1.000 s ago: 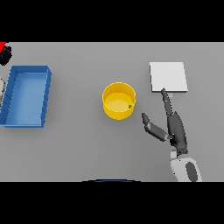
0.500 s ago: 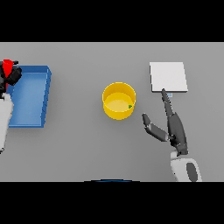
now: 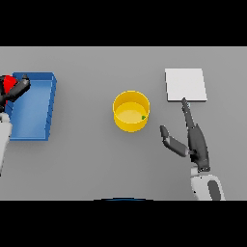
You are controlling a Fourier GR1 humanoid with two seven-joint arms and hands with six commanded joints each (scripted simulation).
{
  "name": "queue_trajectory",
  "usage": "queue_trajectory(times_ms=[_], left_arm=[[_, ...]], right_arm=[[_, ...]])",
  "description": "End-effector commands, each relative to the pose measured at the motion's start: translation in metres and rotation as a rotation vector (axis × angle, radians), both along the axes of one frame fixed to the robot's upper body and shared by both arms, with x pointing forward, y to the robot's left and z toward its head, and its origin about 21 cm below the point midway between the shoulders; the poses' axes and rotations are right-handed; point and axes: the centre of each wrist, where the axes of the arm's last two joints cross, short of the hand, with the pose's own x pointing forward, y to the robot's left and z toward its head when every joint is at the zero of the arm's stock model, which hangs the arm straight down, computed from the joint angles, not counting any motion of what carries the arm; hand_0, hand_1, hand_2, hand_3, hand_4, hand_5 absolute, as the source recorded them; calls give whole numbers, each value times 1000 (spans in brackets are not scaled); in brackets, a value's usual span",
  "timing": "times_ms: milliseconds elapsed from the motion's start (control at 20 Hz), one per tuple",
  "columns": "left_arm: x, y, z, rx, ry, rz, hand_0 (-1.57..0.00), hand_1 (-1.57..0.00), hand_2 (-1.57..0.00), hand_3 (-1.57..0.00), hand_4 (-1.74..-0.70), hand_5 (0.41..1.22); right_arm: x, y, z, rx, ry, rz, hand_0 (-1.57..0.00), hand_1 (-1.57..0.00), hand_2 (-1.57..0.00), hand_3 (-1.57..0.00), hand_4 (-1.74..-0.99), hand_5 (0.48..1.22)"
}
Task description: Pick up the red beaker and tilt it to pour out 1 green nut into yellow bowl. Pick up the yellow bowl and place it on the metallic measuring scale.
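Yellow bowl (image 3: 130,111) at table centre, green nut (image 3: 144,116) inside — likely light and rigid, best pinched at the rim; right hand (image 3: 192,140) spread open beside it, left hand (image 3: 14,91) letting go of red beaker (image 3: 8,83).

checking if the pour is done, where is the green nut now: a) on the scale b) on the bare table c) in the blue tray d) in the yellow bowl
d: the small green nut lies inside the yellow bowl, against its right inner wall.

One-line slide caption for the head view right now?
Left hand releases red beaker by blue tray; yellow bowl awaits.
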Motion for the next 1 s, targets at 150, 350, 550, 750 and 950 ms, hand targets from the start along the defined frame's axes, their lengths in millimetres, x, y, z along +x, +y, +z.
queue_trajectory(times_ms=[150, 350, 550, 750, 950], left_arm=[[2, -3, -6, 58, 58, -60, -395, -325, -334, -314, -836, 657], [4, -2, -10, 57, 49, -82, -161, -133, -136, -128, -796, 649], [2, -2, -7, 71, 1, -103, -65, -54, -55, -52, -763, 657], [3, -3, -5, 64, -13, -112, -26, -21, -22, -21, -743, 664], [6, -5, -4, 71, -8, -109, -10, -8, -8, -8, -733, 680]], right_arm=[[4, 2, 2, -6, 0, 11, 1, 1, 1, 1, -1011, 639], [5, 0, 1, -23, 16, 10, 1, 1, 1, 1, -1019, 643], [15, 1, 11, -134, 44, 106, 1, 1, 1, 1, -1005, 669], [42, -6, 37, -469, 40, 283, 1, 1, 1, 1, -1094, 677], [68, 10, 54, -741, -5, 438, 1, 1, 1, 1, -1192, 677]])
